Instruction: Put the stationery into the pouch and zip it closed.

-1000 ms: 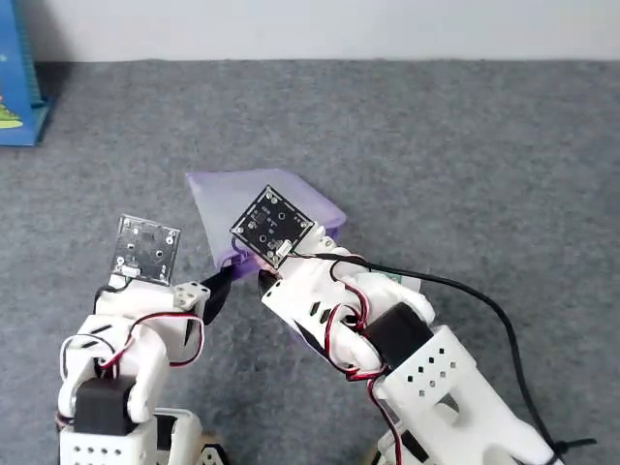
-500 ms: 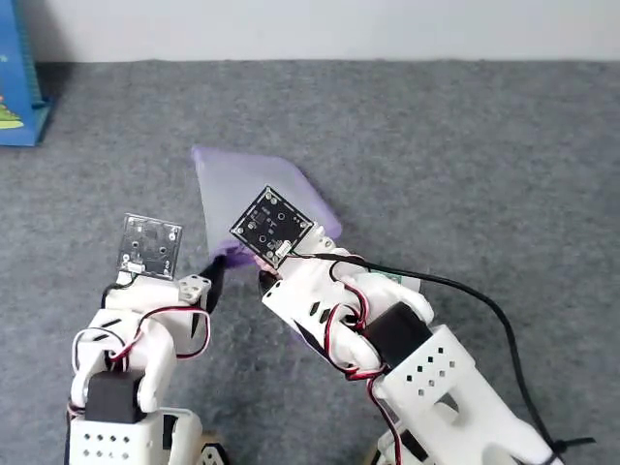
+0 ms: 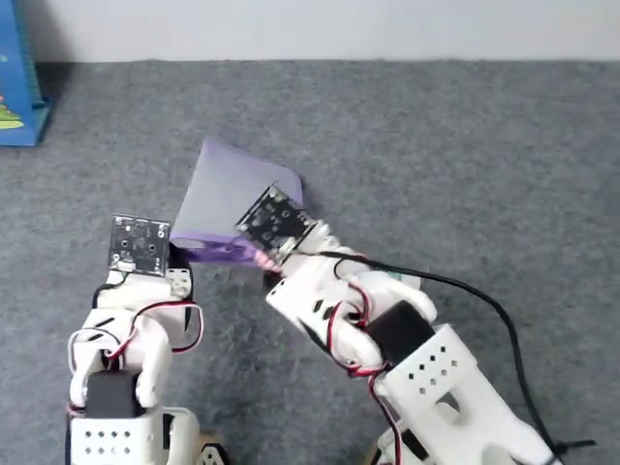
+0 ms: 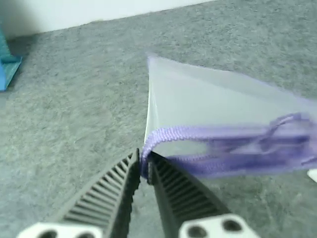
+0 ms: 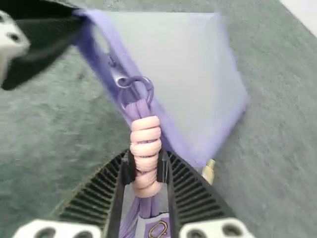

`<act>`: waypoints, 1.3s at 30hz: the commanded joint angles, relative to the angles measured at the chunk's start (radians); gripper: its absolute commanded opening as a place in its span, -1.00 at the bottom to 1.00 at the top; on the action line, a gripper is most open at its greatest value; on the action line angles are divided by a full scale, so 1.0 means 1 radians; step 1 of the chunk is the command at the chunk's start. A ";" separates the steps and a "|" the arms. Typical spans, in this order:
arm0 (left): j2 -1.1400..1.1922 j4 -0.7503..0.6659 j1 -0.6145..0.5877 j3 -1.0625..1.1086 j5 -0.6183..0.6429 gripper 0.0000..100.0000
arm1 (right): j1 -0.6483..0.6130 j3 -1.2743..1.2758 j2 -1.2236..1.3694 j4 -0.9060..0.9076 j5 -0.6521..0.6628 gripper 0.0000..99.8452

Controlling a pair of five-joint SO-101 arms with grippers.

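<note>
Translucent purple zip pouch (image 3: pixel 228 194) on the grey felt table (image 3: pixel 465 145) has swung leftward. The left gripper (image 4: pixel 144 171) pinches its corner and the right gripper (image 5: pixel 145 171) clamps the pink coiled zip pull (image 5: pixel 145 144), so the zip looks taut and ready to open.

A grey, carpet-like mat (image 3: pixel 465 136) spreads beneath the left gripper (image 4: pixel 143 166) under soft, even light. Ahead of that gripper, a white wall (image 3: pixel 320 29) runs along the mat's far edge. Well off to the gripper's left, near the wall, stands a blue box (image 3: pixel 17 92).
</note>
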 commanded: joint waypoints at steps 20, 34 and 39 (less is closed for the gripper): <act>-0.003 -0.023 -0.041 0.004 0.011 -0.98 | 0.321 -0.003 -0.194 -0.012 0.110 -0.98; 0.003 -0.133 -0.040 0.054 0.091 -0.54 | 0.268 0.005 -0.203 0.022 0.110 -0.98; 0.003 -0.229 -0.038 0.119 0.091 -0.54 | 0.268 0.005 -0.203 0.022 0.110 -0.98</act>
